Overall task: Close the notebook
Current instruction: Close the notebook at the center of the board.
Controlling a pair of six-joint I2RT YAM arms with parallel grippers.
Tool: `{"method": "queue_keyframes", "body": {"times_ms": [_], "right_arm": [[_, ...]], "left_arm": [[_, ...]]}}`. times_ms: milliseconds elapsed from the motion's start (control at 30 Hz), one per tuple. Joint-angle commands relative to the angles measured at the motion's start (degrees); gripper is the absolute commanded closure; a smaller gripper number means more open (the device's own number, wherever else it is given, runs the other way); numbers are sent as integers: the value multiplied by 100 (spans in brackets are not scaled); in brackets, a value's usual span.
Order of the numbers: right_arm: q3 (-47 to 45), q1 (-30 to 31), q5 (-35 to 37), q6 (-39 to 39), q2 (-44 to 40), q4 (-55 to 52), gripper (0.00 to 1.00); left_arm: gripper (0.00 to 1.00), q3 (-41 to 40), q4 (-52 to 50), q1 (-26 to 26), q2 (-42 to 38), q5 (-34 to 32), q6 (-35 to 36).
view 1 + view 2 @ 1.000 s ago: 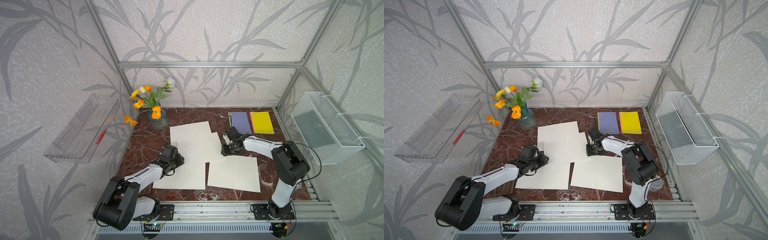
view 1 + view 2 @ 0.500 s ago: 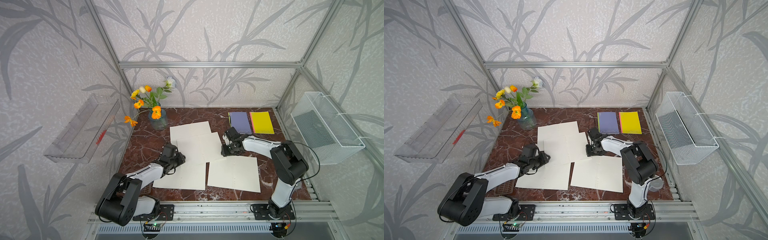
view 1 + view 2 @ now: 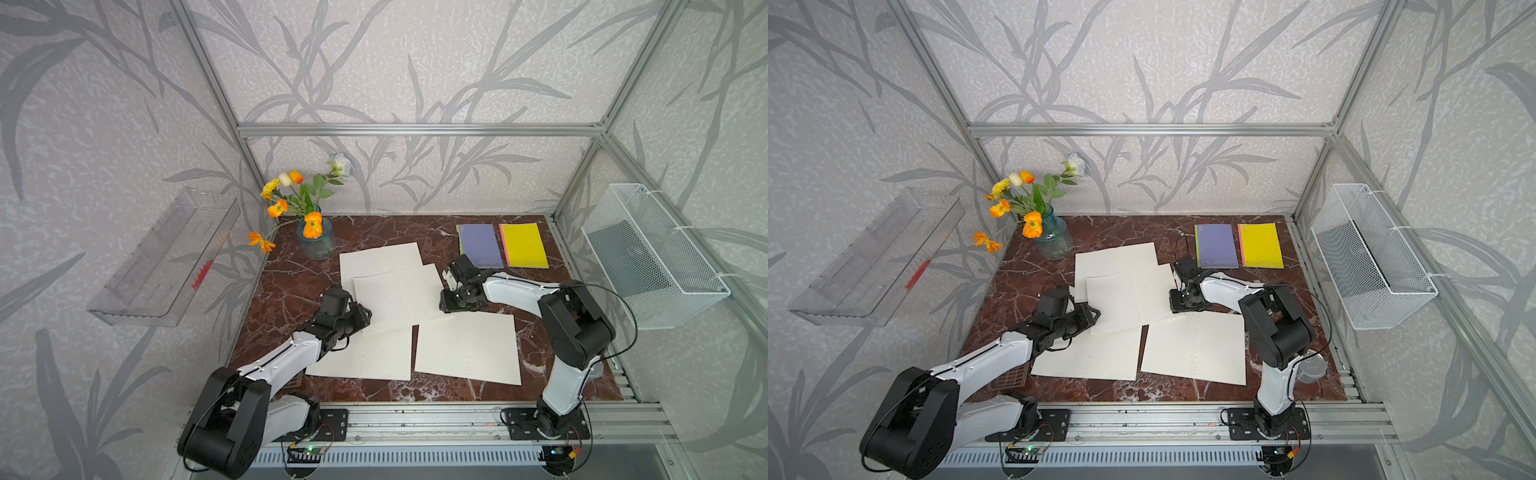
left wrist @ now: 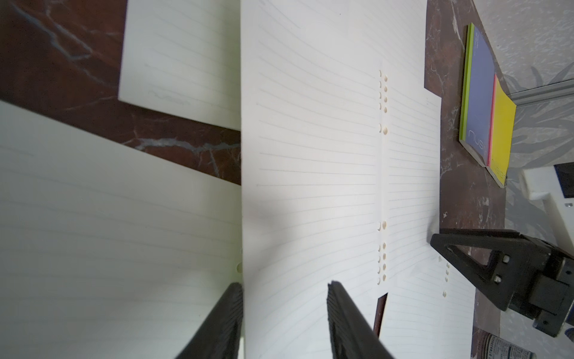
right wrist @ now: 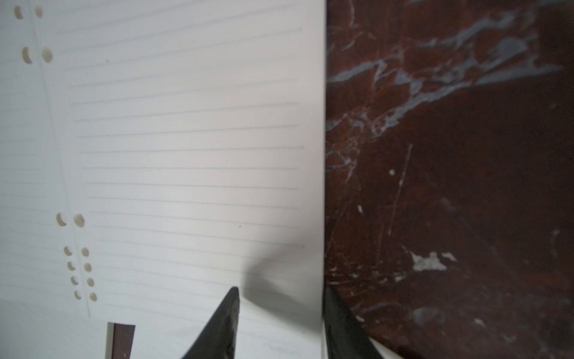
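The open notebook (image 3: 399,299) (image 3: 1129,301) lies in the middle of the marble table with its lined white pages up, overlapping other open notebooks. My left gripper (image 3: 365,313) (image 4: 284,284) is at its left edge. The jaws stand apart and straddle that edge, one finger (image 4: 341,310) over the page and the other beside it. My right gripper (image 3: 444,305) (image 5: 281,290) is at the opposite edge, also open. One of its fingers (image 5: 230,307) rests over the page and the other sits just off it on the table. The punched holes along the spine (image 4: 383,174) show.
Three more open notebooks lie around it: back (image 3: 374,257), front left (image 3: 365,357), front right (image 3: 467,349). Closed purple (image 3: 478,245) and yellow (image 3: 523,245) notebooks sit at the back right. A flower vase (image 3: 316,243) stands back left, and a small can (image 3: 1312,368) front right.
The right gripper's jaws have narrowed slightly at the page edge. Both arms and the notebook stay almost where they were.
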Motion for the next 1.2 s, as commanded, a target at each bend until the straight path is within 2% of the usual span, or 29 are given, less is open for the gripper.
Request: {"method": "queue_keyframes", "body": {"times_ms": [0,833,1167], "right_arm": [[-69,51,-74,61,42,-15,55],[-227,69,-278,129,83,229,55],[-174,118,-339,167,158,303,55]], "left_arm": [[55,177,-136,5,-175,129,87],[55,649,-216,3,-420,535,158],[55,845,209,-5,-308,893,88]]}}
